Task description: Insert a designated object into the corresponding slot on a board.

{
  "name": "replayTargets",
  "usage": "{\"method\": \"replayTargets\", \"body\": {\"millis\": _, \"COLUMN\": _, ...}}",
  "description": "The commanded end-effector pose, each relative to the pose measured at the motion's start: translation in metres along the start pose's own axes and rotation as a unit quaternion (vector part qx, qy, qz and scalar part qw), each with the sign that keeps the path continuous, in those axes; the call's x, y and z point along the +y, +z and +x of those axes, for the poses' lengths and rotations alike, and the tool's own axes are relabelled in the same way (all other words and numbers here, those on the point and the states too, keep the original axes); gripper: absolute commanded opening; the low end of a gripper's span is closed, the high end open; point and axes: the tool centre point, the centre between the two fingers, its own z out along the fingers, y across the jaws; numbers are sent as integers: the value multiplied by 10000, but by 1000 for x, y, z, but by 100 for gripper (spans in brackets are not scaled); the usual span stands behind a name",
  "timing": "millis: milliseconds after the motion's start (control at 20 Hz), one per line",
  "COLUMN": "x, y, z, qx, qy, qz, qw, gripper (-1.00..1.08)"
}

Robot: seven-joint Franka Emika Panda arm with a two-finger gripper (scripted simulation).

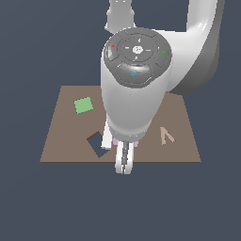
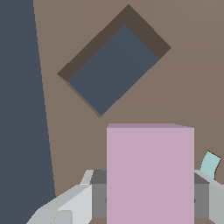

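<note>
The pink square block [image 2: 150, 175] is seen pinched in the gripper [image 2: 148, 199] in the wrist view, beside the diamond-shaped slot [image 2: 111, 70]; the exterior view hides it almost entirely, showing the board [image 1: 179, 117].

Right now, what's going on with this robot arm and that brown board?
The arm's tool is shut on a pink square block and holds it above the brown board. The diamond-tilted dark slot lies just beside the block, empty, so the block is not yet inserted. A green square sits elsewhere on the board, and a light-blue piece peeks out behind the block.
</note>
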Motion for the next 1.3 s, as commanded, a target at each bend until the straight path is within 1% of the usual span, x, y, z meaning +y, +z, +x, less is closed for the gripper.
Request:
{"method": "replayTargets", "body": {"millis": 0, "x": -8, "y": -1, "z": 10, "qx": 0, "qy": 576, "qz": 3, "qw": 9983, "gripper": -100}}
{"method": "replayTargets", "body": {"millis": 100, "x": -12, "y": -1, "z": 19, "qx": 0, "qy": 1020, "qz": 3, "qw": 9948, "gripper": -100}}
{"method": "replayTargets", "body": {"millis": 250, "x": -17, "y": -1, "z": 32, "qx": 0, "qy": 1629, "qz": 2, "qw": 9866, "gripper": -100}}
{"method": "replayTargets", "body": {"millis": 600, "x": -22, "y": -2, "z": 58, "qx": 1, "qy": 2765, "qz": 0, "qw": 9610, "gripper": -100}}
{"method": "replayTargets", "body": {"millis": 950, "x": -21, "y": -2, "z": 75, "qx": 2, "qy": 3507, "qz": -2, "qw": 9365, "gripper": -100}}
{"method": "replayTargets", "body": {"millis": 1100, "x": -20, "y": -2, "z": 80, "qx": 2, "qy": 3705, "qz": -3, "qw": 9288, "gripper": -100}}
{"method": "replayTargets", "body": {"millis": 1250, "x": -19, "y": -2, "z": 83, "qx": 2, "qy": 3830, "qz": -3, "qw": 9237, "gripper": -100}}
